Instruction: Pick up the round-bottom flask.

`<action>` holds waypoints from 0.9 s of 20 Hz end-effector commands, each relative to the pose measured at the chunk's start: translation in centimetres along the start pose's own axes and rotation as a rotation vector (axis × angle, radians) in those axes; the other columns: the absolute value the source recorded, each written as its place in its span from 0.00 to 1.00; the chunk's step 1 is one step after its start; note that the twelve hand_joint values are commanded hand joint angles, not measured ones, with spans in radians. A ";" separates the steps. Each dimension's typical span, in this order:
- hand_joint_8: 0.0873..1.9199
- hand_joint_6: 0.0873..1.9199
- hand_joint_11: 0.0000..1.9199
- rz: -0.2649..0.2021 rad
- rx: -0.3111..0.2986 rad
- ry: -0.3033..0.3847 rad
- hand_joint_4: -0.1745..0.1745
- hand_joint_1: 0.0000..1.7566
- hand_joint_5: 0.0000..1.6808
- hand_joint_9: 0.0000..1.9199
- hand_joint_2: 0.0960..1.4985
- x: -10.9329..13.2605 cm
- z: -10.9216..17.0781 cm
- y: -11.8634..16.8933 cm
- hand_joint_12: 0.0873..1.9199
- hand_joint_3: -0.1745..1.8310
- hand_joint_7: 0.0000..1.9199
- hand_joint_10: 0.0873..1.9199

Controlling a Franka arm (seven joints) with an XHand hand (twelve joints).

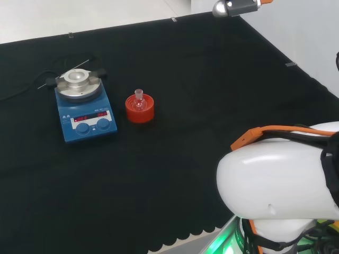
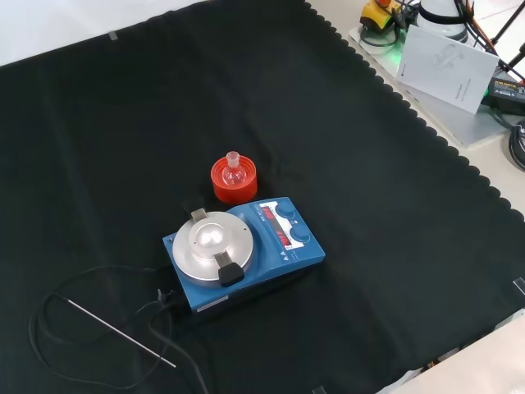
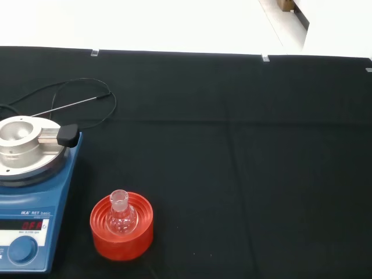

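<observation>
A small clear round-bottom flask [image 1: 139, 101] stands upright, neck up, on a red ribbed ring stand [image 1: 140, 110] near the middle of the black cloth. In the front view the flask [image 2: 234, 167] and its stand [image 2: 233, 182] sit just behind the blue hotplate. The wrist view sees the flask [image 3: 121, 216] on the red stand [image 3: 122, 229] from some way off, with nothing touching it.
A blue hotplate stirrer [image 1: 83, 110] with a round metal top stands left of the flask in the head view; its cable and thin metal probe [image 2: 121, 332] trail over the cloth. The arm's white link [image 1: 280, 180] fills the head view's lower right. The cloth's edge [image 2: 459, 164] is scalloped.
</observation>
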State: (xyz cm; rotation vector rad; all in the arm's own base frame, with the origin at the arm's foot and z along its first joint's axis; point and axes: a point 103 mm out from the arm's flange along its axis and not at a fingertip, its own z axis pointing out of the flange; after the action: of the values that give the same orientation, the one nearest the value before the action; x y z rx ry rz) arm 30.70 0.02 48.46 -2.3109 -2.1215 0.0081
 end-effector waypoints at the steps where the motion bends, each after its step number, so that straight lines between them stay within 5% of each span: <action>1: 0.24 0.00 0.15 0.057 -0.155 0.031 0.44 0.45 0.02 0.16 0.36 -4.0 -6.4 -2.1 0.23 0.51 0.14 0.23; 4: 0.18 0.00 0.02 0.066 -0.158 0.041 0.46 0.40 0.00 0.02 0.39 -4.5 -6.7 -2.3 0.09 0.48 0.01 0.16; 12: 0.17 0.00 0.00 0.083 -0.164 0.031 0.46 0.39 0.00 0.00 0.40 -4.7 -7.0 -2.5 0.07 0.47 0.00 0.16; 18: 0.17 0.00 0.00 0.046 -0.180 -0.024 0.45 0.39 0.00 0.00 0.40 -4.6 -7.6 -2.1 0.06 0.47 0.00 0.16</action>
State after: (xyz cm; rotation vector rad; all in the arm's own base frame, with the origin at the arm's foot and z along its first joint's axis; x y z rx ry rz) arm 28.12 -3.80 55.52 -2.4561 -2.1199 -0.1981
